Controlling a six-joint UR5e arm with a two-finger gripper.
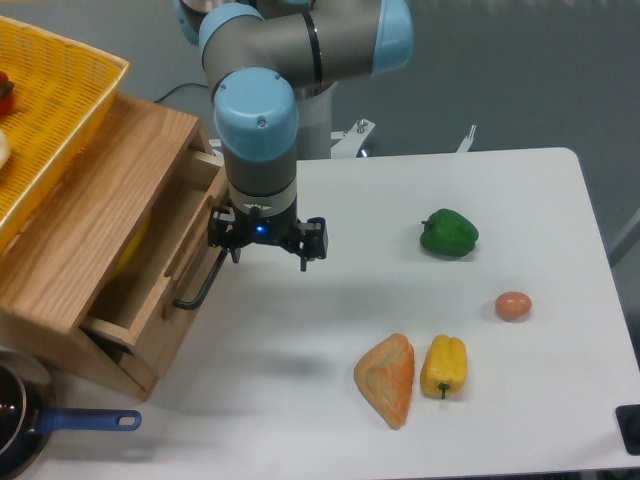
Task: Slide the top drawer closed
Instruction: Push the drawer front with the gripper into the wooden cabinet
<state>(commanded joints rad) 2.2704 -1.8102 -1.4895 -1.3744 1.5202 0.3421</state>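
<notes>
The top drawer (185,270) is a shallow light oak drawer with a thin black bar handle (203,287). It stands partly out of the wooden cabinet (90,225), with only a narrow strip of its inside showing. A yellow thing (133,243) lies inside, mostly hidden. My gripper (267,243) hangs from the blue-capped wrist with its fingers spread open and nothing between them. Its left finger (225,240) sits against the drawer front by the upper end of the handle.
A yellow basket (55,95) rests on top of the cabinet. On the white table lie a green pepper (448,232), an egg (512,305), a yellow pepper (443,366) and an orange pastry (387,378). A blue-handled pan (60,424) sits at the front left.
</notes>
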